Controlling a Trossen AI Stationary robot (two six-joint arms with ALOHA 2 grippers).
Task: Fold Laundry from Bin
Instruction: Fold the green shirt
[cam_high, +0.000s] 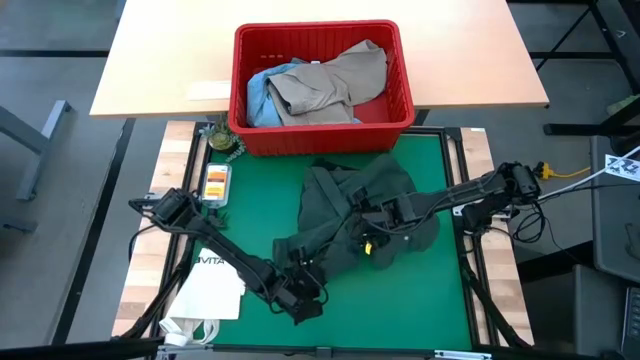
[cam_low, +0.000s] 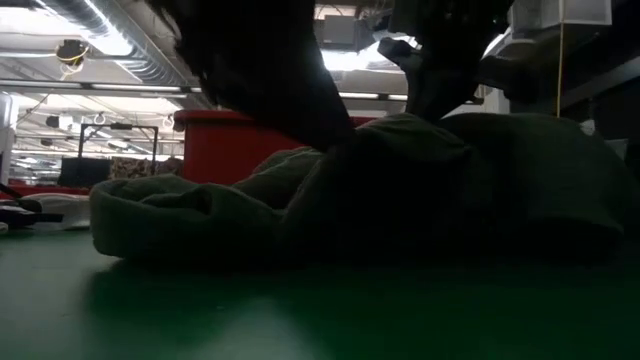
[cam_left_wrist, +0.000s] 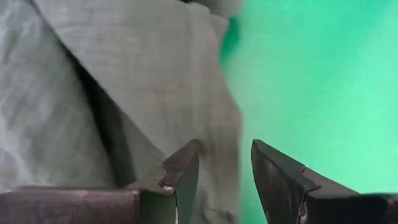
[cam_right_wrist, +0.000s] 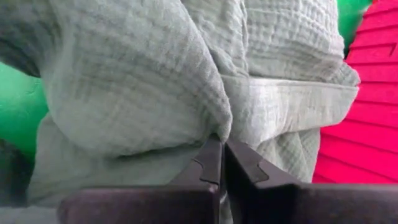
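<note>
White bag (cam_high: 212, 290), "VITA" print, possibly partial

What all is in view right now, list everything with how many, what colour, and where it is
Green shirt: one, dark green, crumpled on the mat's middle.
Bin: one, red, on the mat's far edge.
Khaki garment: one, tan, in the bin.
Blue garment: one, light blue, in the bin's left side.
Mat: one, green, under the shirt.
Paper bag: one, white, near-left corner of the mat.
Orange-faced device: one, left of the mat.
Wooden table: one, light, behind the bin.
Left gripper: open at the shirt's near edge.
Right gripper: shut on the shirt's fabric.
</note>
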